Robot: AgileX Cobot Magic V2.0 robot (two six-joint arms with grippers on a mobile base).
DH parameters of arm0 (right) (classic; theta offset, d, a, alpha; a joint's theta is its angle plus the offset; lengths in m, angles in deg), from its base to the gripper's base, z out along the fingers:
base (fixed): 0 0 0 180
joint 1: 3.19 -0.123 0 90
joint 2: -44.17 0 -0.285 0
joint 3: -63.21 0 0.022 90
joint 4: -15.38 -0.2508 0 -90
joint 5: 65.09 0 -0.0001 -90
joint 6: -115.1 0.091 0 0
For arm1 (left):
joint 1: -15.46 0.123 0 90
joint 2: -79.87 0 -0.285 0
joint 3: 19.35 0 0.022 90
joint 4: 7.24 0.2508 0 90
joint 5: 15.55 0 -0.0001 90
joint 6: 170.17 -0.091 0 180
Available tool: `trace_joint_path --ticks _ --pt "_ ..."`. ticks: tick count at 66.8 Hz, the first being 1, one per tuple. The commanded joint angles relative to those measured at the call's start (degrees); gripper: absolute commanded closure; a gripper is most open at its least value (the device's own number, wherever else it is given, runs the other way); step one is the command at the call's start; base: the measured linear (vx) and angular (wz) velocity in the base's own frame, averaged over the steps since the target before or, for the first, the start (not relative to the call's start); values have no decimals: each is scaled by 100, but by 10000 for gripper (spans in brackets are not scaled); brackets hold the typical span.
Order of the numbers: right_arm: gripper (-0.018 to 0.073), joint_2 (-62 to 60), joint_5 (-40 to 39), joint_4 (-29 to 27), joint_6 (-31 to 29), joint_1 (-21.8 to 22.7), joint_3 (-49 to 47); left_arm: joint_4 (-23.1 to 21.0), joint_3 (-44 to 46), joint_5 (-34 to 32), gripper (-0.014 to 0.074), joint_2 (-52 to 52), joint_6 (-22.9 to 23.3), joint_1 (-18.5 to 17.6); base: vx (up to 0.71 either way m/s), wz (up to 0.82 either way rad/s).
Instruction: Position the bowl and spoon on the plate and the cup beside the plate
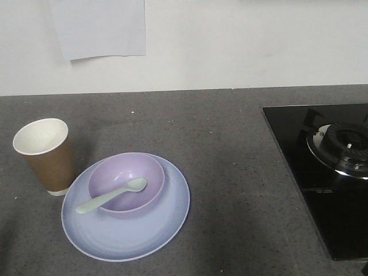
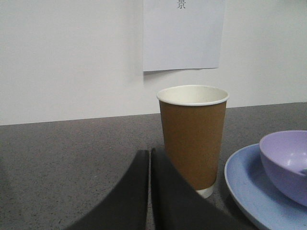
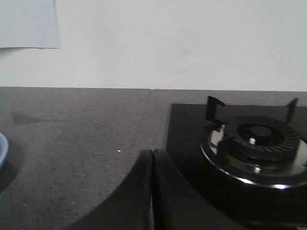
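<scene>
A: Plate (image 1: 167, 230) is seen low on the left of the grey countertop (image 1: 230, 149) in the front view, lying flat, with the bowl (image 1: 123, 175) seated on it, a little toward the rear.

B: And the spoon (image 1: 112, 195) is laid inside that bowl, its scoop resting in the hollow, its handle carried out over the bowl's near-left rim above the plate.

A: The cup (image 1: 46, 155) is found upright just beside the plate, at its left rear edge. Whether the two are actually touching cannot be told from here.

B: From the left wrist view the cup (image 2: 193, 139) is shown standing straight, white rim up, with the plate (image 2: 240, 182) and bowl (image 2: 288, 163) to its right. The left gripper (image 2: 150, 158) is pictured close in front of the cup, its dark fingers pressed together with only a thin seam between them, and nothing is held.

A: Same story on the other side: the right gripper (image 3: 152, 160) is closed up tight, fingers together, nothing gripped. It is positioned over bare countertop by the edge of the black glass hob (image 3: 192, 143).

B: The gas burner (image 3: 259, 139) is seen to its right, and a sliver of the plate (image 3: 2, 148) at the far left. A sheet of paper (image 1: 98, 29) is fixed on the white wall (image 1: 241, 40) behind.
</scene>
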Motion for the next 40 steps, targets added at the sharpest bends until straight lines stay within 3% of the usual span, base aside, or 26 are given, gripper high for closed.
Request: trace_joint_path --ticks 1,11,18,33,40 --pt "570 -287 93 81 -50 465 -108 0 131 -433 603 83 54 -38 0 0" --pt "570 -703 -369 48 34 828 525 0 131 -433 603 83 54 -38 0 0" --pt "570 -1066 -1014 162 502 837 1180 0 131 -433 603 83 54 -38 0 0" --pt "570 -1571 -496 1923 1674 837 1320 0 131 -433 603 83 54 -38 0 0" --pt "570 -1576 -578 2198 1818 837 1320 0 131 -433 603 83 54 -38 0 0"
